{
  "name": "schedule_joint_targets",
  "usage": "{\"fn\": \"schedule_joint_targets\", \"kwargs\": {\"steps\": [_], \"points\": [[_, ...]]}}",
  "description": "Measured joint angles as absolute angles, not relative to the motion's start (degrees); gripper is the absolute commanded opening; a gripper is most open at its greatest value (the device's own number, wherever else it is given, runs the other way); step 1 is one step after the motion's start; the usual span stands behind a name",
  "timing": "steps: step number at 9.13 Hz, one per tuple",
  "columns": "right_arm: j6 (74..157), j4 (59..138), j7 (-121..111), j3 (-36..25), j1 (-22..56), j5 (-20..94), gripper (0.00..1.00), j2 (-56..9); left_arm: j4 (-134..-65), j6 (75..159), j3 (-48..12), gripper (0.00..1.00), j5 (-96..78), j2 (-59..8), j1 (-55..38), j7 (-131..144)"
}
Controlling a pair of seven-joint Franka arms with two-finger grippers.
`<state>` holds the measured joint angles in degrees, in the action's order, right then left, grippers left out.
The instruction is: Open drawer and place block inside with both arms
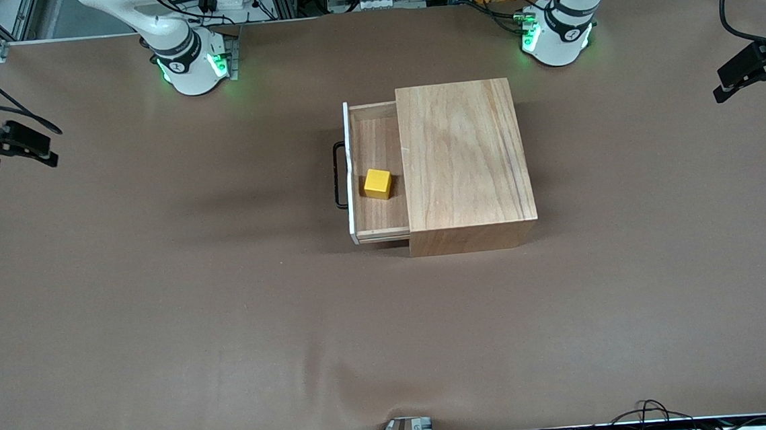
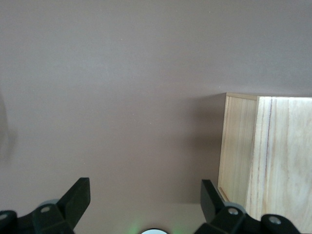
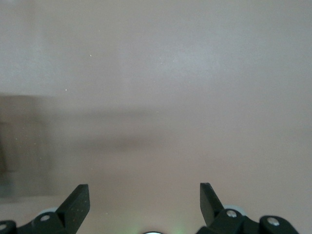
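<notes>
Brown table [image 1: 159, 291] fills nearly the whole front view, w/ cables & racks along the edge where the arm bases stand.

Wooden box [image 1: 463, 162] sits abt mid-table, closer to the bases than to the front camera; its plain top faces up. It's the landmark for everything below.

Right arm [image 1: 176, 47]: green-lit base near the table edge, off toward the right arm's end from the box. Left arm [image 1: 562, 24]: green-lit base just up-table of the box, farther from the front camera than it. Both arms are pulled up & wait; both hands show at the side edges of the front view.

Drawer [image 1: 373, 222] is slid out of the box on the side facing the right arm's end, white-edged front outermost. Black wire handle [image 1: 338, 175] sticks out from that front.

Block [image 1: 377, 183], yellow, rests inside the drawer on its floor, close to the white front, apart from the box body.

Left gripper [image 2: 145, 200]: up in the air over bare table beside a box corner, jaws spread wide, nothing betw them. Right gripper [image 3: 145, 201]: over bare table, no box in its wrist view, jaws likewise released & empty.
</notes>
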<state>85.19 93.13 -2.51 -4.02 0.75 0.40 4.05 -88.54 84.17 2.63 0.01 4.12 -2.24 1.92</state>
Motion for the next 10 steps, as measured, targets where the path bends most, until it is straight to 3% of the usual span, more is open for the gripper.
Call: {"fn": "schedule_joint_targets", "kwargs": {"steps": [10], "points": [[83.89,92.04,-2.77,-2.9,0.61,0.28,1.0,4.3,-88.53,83.79,2.58,1.0,0.01,4.12,-2.27,1.91]]}}
